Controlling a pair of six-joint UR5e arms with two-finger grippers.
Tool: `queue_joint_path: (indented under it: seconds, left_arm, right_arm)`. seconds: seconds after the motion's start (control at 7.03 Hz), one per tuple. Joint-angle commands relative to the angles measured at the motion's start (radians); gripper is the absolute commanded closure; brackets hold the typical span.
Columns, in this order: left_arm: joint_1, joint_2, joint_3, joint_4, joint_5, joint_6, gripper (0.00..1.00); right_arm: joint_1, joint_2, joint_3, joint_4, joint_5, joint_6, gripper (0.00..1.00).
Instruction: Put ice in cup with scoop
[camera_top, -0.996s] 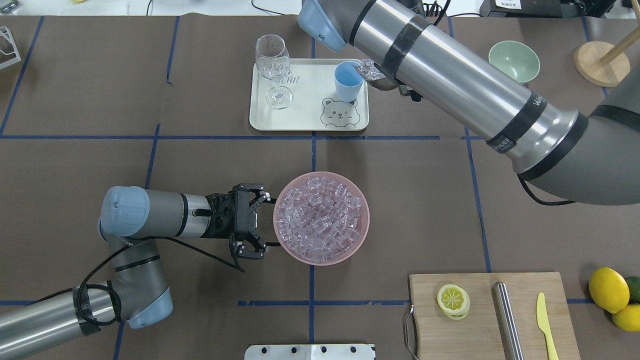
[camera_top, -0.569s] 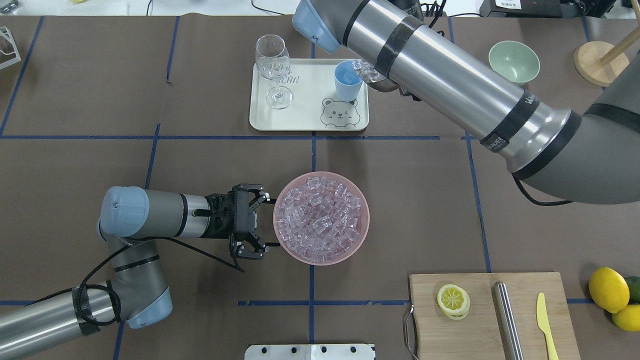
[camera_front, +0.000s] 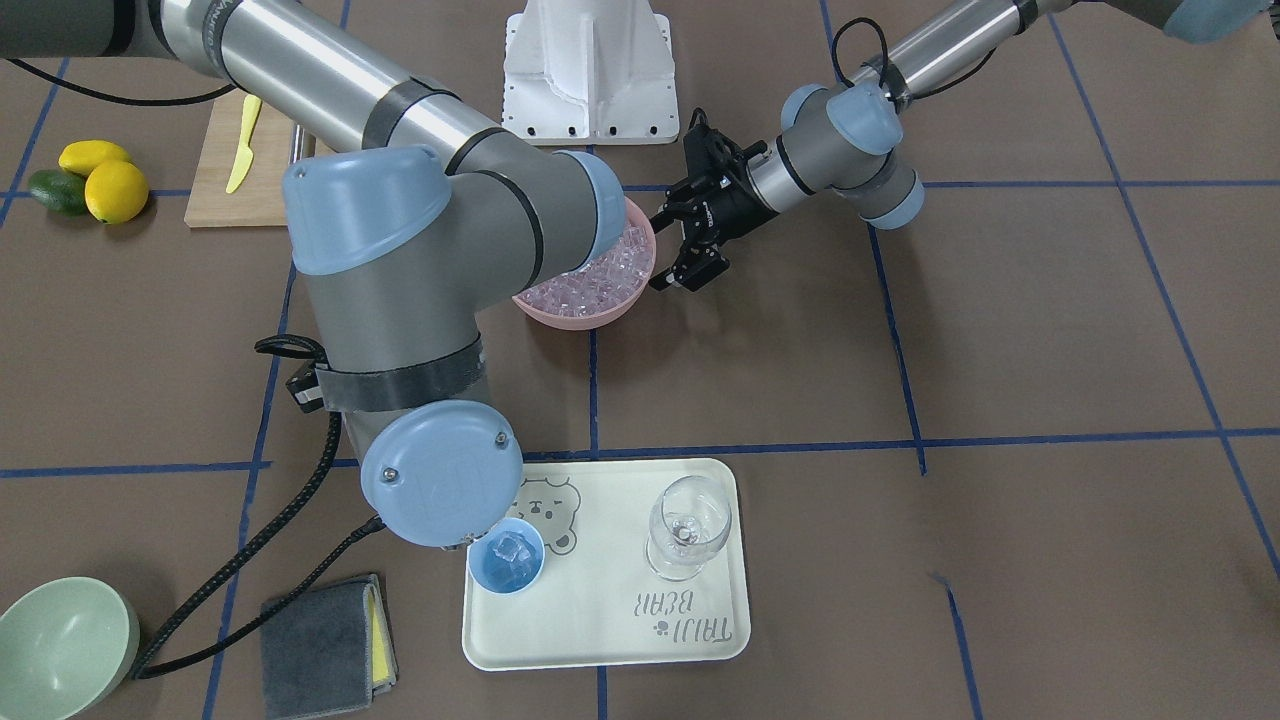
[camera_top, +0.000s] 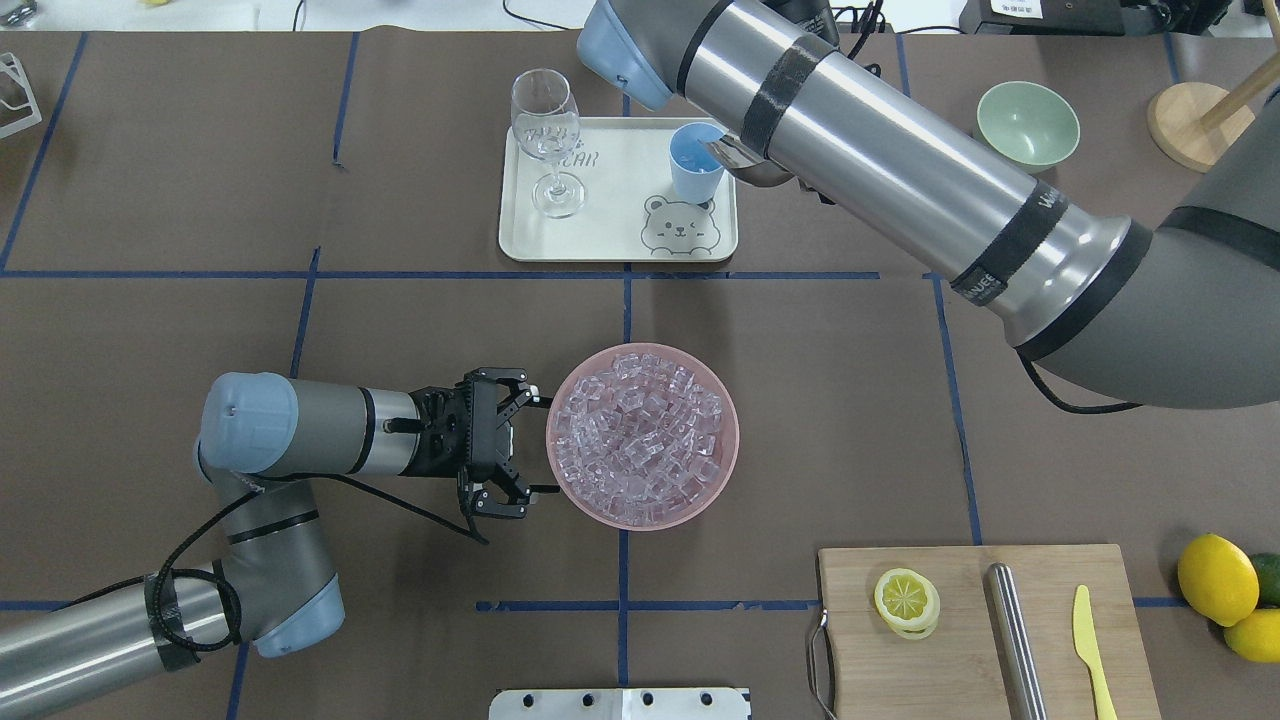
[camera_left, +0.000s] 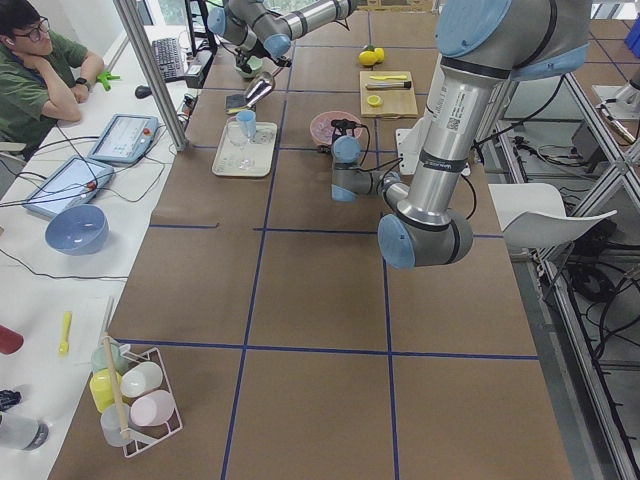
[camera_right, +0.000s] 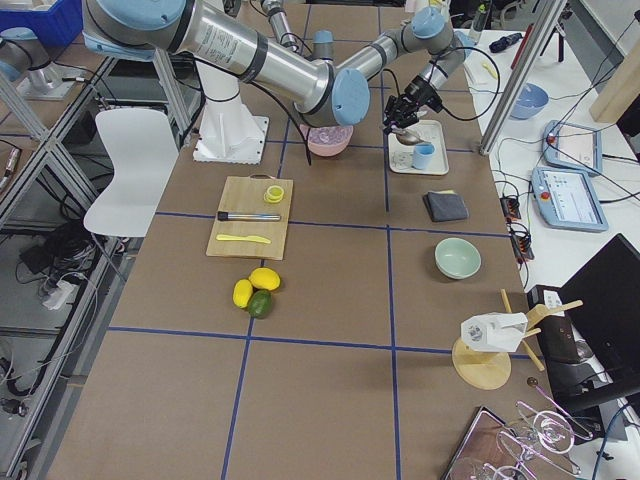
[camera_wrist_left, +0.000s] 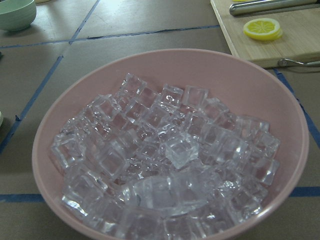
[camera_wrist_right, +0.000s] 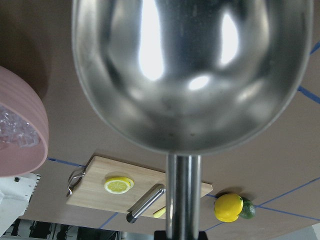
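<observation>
The light-blue cup (camera_top: 693, 165) stands on a cream tray (camera_top: 610, 205); the front view shows ice cubes inside it (camera_front: 512, 551). The steel scoop (camera_top: 732, 157) is tipped over the cup's rim, and its pan (camera_wrist_right: 190, 75) looks empty. My right gripper (camera_right: 411, 107), mostly hidden under the arm, is shut on the scoop's handle (camera_wrist_right: 183, 195). A pink bowl (camera_top: 733, 440) at the table's middle is full of ice (camera_top: 640, 450), seen close in the left wrist view (camera_wrist_left: 165, 155). My left gripper (camera_top: 530, 450) is open and empty beside the bowl's left rim.
A stemmed glass (camera_top: 548, 140) stands on the tray's left. A pale-green bowl (camera_top: 1028, 122) is at the back right. A cutting board (camera_top: 960, 640) carries a lemon slice, a steel cylinder and a yellow knife. Lemons (camera_top: 1217, 580) lie beside it. A grey cloth (camera_front: 325, 645) lies by the tray.
The scoop held ice beside the cup; it has tipped further over the cup and the ice has left it. The right arm shifted slightly left. The left arm has not moved.
</observation>
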Motion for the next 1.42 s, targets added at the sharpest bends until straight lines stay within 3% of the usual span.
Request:
queue_joint_path:
  seconds: [0.0, 0.43, 0.57, 0.71, 0.85, 1.0, 1.14, 1.28]
  left_arm:
    - [0.000, 0.000, 0.000, 0.000, -0.002, 0.000, 0.00]
    - [-0.002, 0.000, 0.002, 0.003, -0.003, 0.000, 0.00]
    - [-0.002, 0.000, 0.002, 0.005, -0.003, -0.003, 0.00]
    - [-0.005, 0.000, 0.002, 0.006, -0.005, -0.002, 0.00]
    - [-0.009, 0.009, 0.000, 0.006, -0.018, -0.003, 0.00]
    - [-0.011, 0.029, -0.014, 0.006, -0.028, -0.005, 0.00]
    - [-0.012, 0.034, -0.015, 0.006, -0.028, -0.012, 0.00]
    - [-0.012, 0.038, -0.015, 0.008, -0.028, -0.014, 0.00]
  right_arm:
    - [0.003, -0.012, 0.049, 0.003, 0.015, 0.001, 1.00]
    - [0.061, -0.159, 0.331, 0.003, 0.115, 0.016, 1.00]
    - [0.096, -0.240, 0.470, 0.000, 0.140, 0.025, 1.00]
    - [0.130, -0.388, 0.673, 0.003, 0.208, 0.076, 1.00]
    - [0.152, -0.516, 0.871, 0.003, 0.217, 0.195, 1.00]
    - [0.161, -0.595, 1.002, -0.002, 0.219, 0.325, 1.00]
    - [0.161, -0.718, 1.156, 0.003, 0.243, 0.560, 1.00]
    - [0.159, -0.800, 1.229, 0.017, 0.248, 0.676, 1.00]
